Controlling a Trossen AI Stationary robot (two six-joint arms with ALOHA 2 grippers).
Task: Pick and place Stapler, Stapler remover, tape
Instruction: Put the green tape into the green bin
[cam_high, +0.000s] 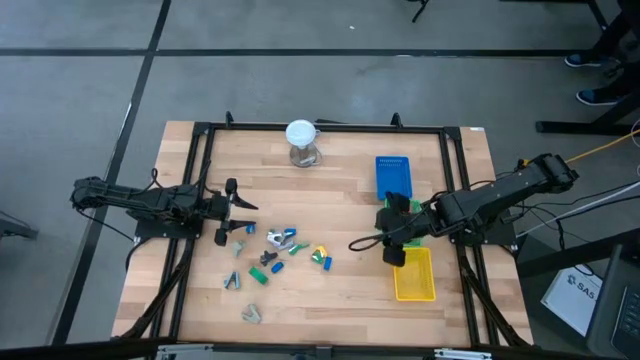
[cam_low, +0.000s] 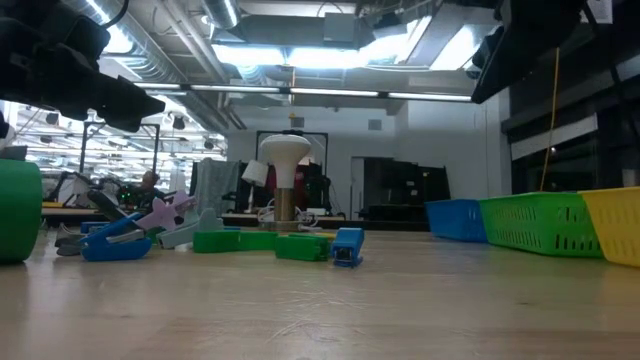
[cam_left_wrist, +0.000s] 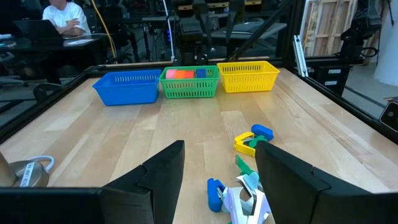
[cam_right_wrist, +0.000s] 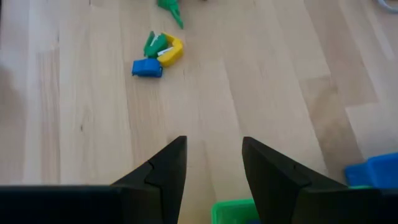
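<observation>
Small blue, green and yellow staplers (cam_high: 282, 238) lie loose on the wooden table's middle, with grey claw stapler removers (cam_high: 250, 313) nearer the front. Orange and red tape pieces (cam_left_wrist: 180, 73) lie in the green basket (cam_left_wrist: 189, 87). My left gripper (cam_high: 240, 207) hovers open at the left, just short of the loose pieces (cam_left_wrist: 245, 196). My right gripper (cam_high: 392, 250) hangs open above the green basket's edge (cam_right_wrist: 233, 211), pointing steeply down, with nothing between its fingers (cam_right_wrist: 168, 168).
A blue basket (cam_high: 393, 175), the green one and a yellow basket (cam_high: 413, 275) stand in a row along the right side. A white-topped stand (cam_high: 301, 140) sits at the far middle. A black frame (cam_high: 320, 126) borders the table. A person (cam_left_wrist: 62, 18) sits beyond it.
</observation>
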